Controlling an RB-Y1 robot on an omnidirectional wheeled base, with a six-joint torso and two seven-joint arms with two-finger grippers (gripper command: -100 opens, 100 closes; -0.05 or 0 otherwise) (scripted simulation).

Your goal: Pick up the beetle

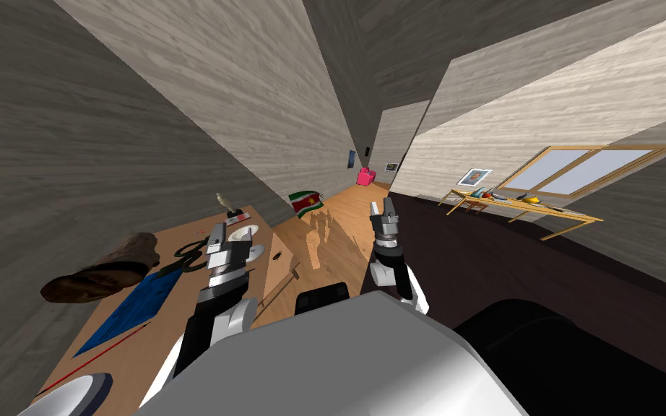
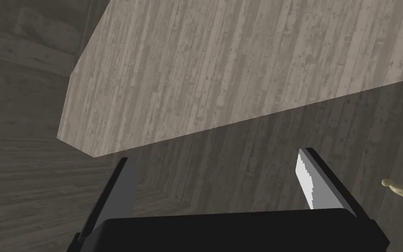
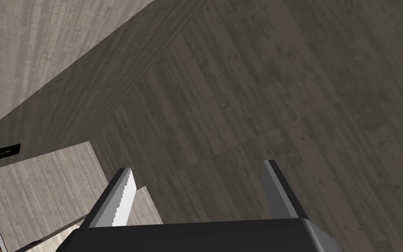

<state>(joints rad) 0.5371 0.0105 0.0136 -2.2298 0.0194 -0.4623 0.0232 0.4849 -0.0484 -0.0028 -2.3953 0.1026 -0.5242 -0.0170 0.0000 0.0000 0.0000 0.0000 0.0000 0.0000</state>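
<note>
The beetle [image 1: 278, 256] is a tiny dark speck at the right edge of the wooden table [image 1: 144, 339], to the right of my left gripper. My left gripper [image 1: 217, 231] hangs over the table's far half, above a white dish [image 1: 243, 234], and points upward. In the left wrist view its fingers [image 2: 213, 157] stand open and hold nothing, with a plank wall behind them. My right gripper [image 1: 383, 207] is raised over the wooden floor, off the table, and is open and empty too [image 3: 197, 167].
On the table lie a dark green snake-like coil, a blue sheet [image 1: 140, 300], a brown log-like lump [image 1: 104, 273], a red stick [image 1: 100, 357] and a small bird figure [image 1: 227, 202]. A striped flag [image 1: 305, 203] leans by the wall.
</note>
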